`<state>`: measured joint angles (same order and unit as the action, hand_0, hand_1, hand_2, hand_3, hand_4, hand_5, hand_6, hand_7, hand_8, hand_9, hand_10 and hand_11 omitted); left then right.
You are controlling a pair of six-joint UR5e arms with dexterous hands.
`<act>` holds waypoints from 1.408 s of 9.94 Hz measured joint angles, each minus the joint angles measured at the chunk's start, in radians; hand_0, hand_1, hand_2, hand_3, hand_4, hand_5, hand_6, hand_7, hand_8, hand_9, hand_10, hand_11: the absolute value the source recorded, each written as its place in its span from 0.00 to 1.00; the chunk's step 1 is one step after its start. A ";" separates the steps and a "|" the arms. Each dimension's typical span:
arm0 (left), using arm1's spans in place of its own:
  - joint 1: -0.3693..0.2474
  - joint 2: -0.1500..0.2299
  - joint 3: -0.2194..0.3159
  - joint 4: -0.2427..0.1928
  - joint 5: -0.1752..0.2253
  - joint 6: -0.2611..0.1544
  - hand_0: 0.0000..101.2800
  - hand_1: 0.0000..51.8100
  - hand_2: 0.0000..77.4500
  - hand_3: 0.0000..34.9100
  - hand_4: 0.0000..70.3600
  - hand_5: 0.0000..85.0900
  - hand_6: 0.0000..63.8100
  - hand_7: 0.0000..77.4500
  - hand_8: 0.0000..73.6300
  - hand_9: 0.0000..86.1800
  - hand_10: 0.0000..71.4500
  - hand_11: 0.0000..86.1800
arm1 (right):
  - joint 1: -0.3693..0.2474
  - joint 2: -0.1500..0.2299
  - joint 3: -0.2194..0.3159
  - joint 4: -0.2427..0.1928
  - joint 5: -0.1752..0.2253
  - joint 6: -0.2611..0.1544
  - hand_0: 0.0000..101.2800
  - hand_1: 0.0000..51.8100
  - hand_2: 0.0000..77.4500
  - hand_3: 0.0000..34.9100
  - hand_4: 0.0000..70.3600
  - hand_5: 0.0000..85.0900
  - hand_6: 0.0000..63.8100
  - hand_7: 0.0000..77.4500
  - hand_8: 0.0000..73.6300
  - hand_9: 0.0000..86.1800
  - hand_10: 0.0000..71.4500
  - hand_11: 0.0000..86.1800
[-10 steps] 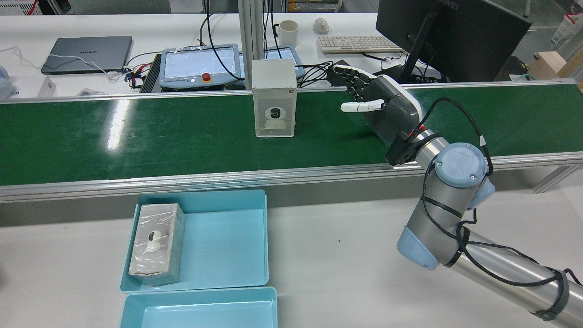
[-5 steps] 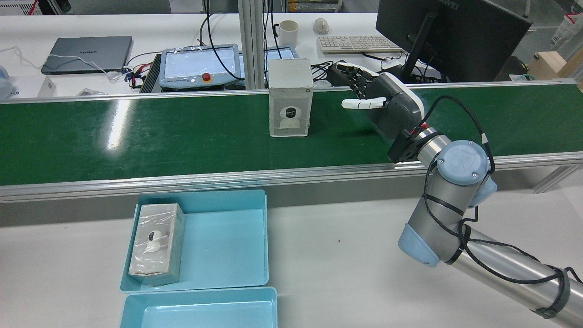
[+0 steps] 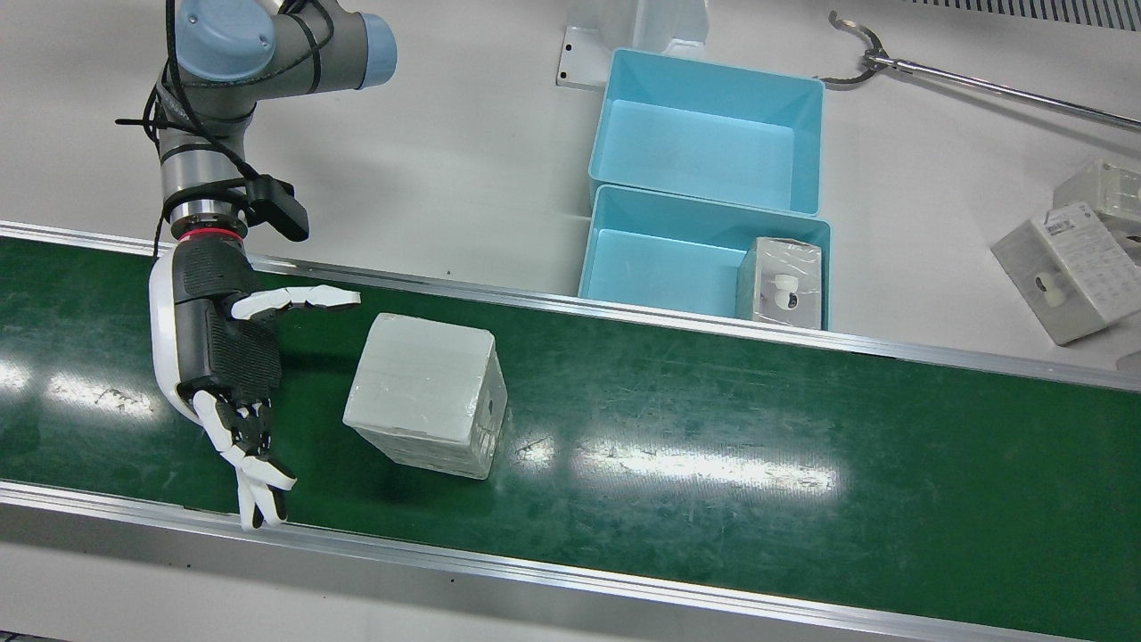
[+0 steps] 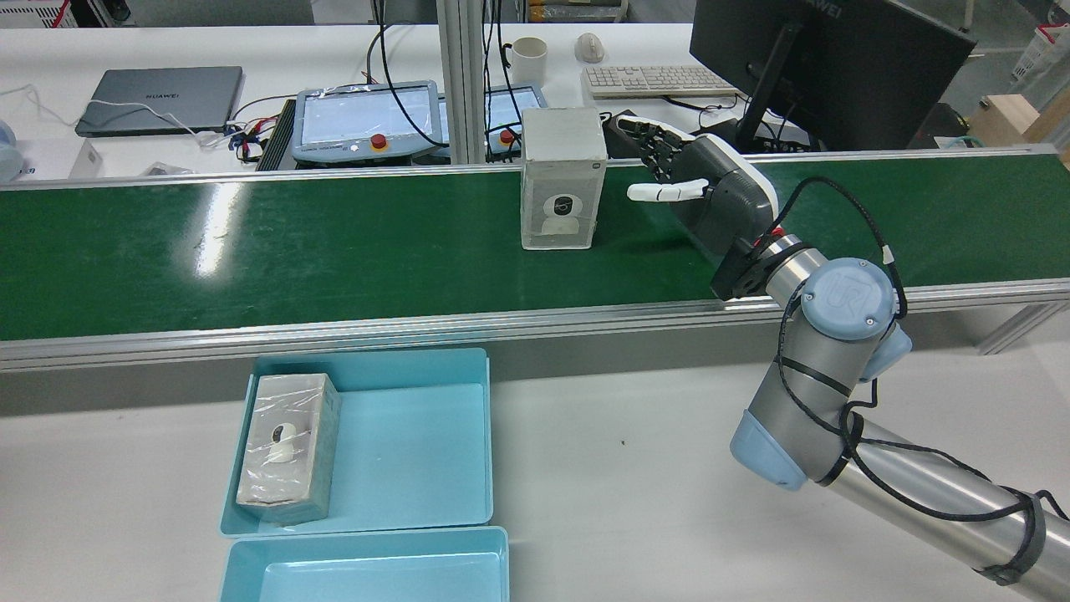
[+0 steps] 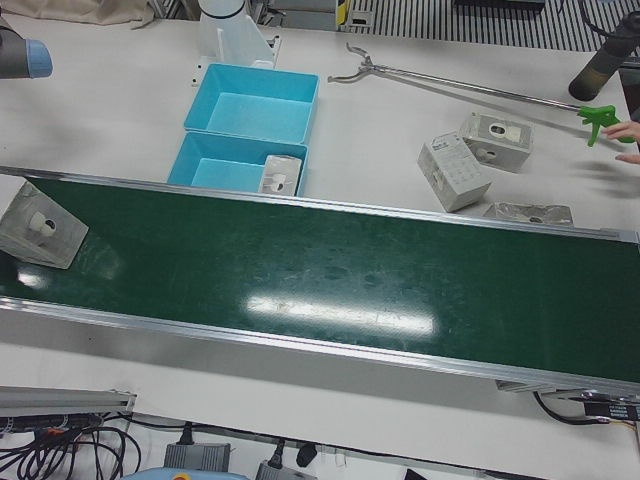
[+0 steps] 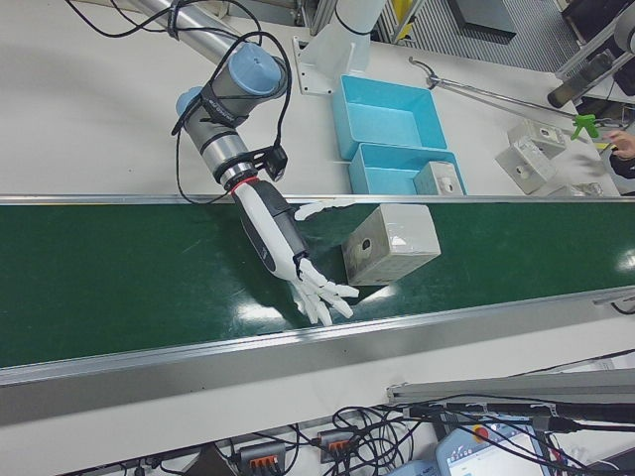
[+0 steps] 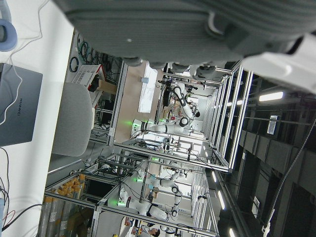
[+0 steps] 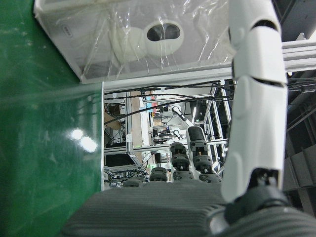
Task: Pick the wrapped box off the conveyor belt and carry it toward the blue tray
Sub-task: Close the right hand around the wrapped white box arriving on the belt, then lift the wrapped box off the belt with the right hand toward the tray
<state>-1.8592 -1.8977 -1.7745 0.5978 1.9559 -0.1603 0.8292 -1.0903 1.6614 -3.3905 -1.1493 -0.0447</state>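
Blue tray holds one boxed camera (lying flat, left side).

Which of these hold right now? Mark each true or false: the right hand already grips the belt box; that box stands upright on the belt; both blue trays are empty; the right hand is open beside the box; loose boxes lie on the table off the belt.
1. The right hand grips the wrapped box. False: a gap of belt shows between them.
2. The wrapped box stands upright on the conveyor belt. True.
3. Both blue trays are empty. False: the blue tray nearer the belt holds a second wrapped box.
4. The right hand is open beside the box. True.
5. Loose boxes lie on the table. True.
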 joint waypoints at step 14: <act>0.000 0.000 0.000 0.000 0.000 0.000 0.00 0.00 0.01 0.00 0.00 0.01 0.01 0.01 0.01 0.00 0.01 0.01 | -0.007 0.003 -0.023 -0.005 -0.003 -0.008 0.48 0.36 0.31 0.00 0.16 0.40 0.12 0.15 0.08 0.11 0.00 0.01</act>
<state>-1.8591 -1.8977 -1.7745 0.5978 1.9559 -0.1603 0.8217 -1.0870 1.6389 -3.3955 -1.1521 -0.0531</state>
